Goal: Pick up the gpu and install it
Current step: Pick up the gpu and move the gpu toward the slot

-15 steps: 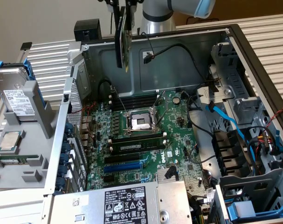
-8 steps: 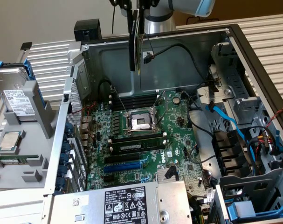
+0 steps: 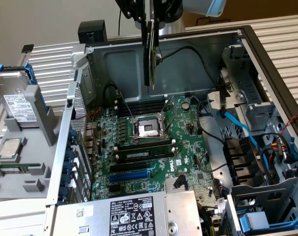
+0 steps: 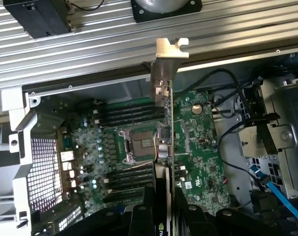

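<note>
The gripper (image 3: 149, 22) hung above the open computer case (image 3: 247, 44), its fingers (image 4: 141, 219) pressed against both faces of the gpu (image 3: 149, 54) and pinching the card at its upper end. The gpu was held edge-on and roughly upright, well above the motherboard (image 3: 185, 142) and touching nothing in the case. Its lower end sat over the far part of the board, beyond the bare CPU socket (image 3: 146, 129). In the wrist view the card's thin green edge ran away from the fingers, with the silver bracket (image 4: 167, 54) at its far end reaching past the case wall toward the ribbed metal surface (image 4: 90, 44). The long black slots and one blue slot (image 3: 129, 176) on the near side of the motherboard stood unfilled. A labelled power supply (image 3: 129, 211) lay at the near edge of the case. On the exterior view's left, outside the case, a hard drive (image 3: 16, 101) rested in a grey holder. On the exterior view's right, blue cables (image 3: 237, 123) ran across the drive bays.
</note>
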`<move>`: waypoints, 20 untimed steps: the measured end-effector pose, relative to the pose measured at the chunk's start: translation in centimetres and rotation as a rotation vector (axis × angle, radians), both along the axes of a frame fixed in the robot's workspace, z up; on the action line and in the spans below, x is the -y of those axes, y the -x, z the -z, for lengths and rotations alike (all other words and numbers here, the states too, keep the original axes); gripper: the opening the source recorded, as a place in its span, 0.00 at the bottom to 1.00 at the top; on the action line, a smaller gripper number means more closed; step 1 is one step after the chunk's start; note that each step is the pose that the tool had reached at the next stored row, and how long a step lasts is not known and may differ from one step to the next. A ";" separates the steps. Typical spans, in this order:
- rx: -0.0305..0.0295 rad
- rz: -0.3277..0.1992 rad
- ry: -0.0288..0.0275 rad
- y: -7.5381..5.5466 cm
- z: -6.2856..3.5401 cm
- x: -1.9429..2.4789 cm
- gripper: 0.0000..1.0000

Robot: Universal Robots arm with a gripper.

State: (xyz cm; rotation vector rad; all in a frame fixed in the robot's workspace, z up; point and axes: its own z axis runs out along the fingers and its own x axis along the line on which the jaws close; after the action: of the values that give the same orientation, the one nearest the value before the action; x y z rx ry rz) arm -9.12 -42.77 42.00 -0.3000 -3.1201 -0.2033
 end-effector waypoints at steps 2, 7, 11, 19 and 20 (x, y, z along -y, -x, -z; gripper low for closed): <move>0.0005 -0.004 -0.0011 -0.3 0.11 0.10 0.27; 0.0005 -0.029 -0.0012 -0.4 0.13 0.10 0.27; 0.0008 -0.048 -0.0010 -0.4 0.15 -0.01 0.27; 0.0008 -0.193 -0.0011 -0.5 0.19 -0.01 0.27; 0.0008 -0.212 -0.0010 -0.5 0.19 -0.01 0.27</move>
State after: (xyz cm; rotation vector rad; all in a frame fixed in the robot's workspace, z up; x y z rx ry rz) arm -8.65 -42.77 41.81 0.0315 -3.1213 -0.2030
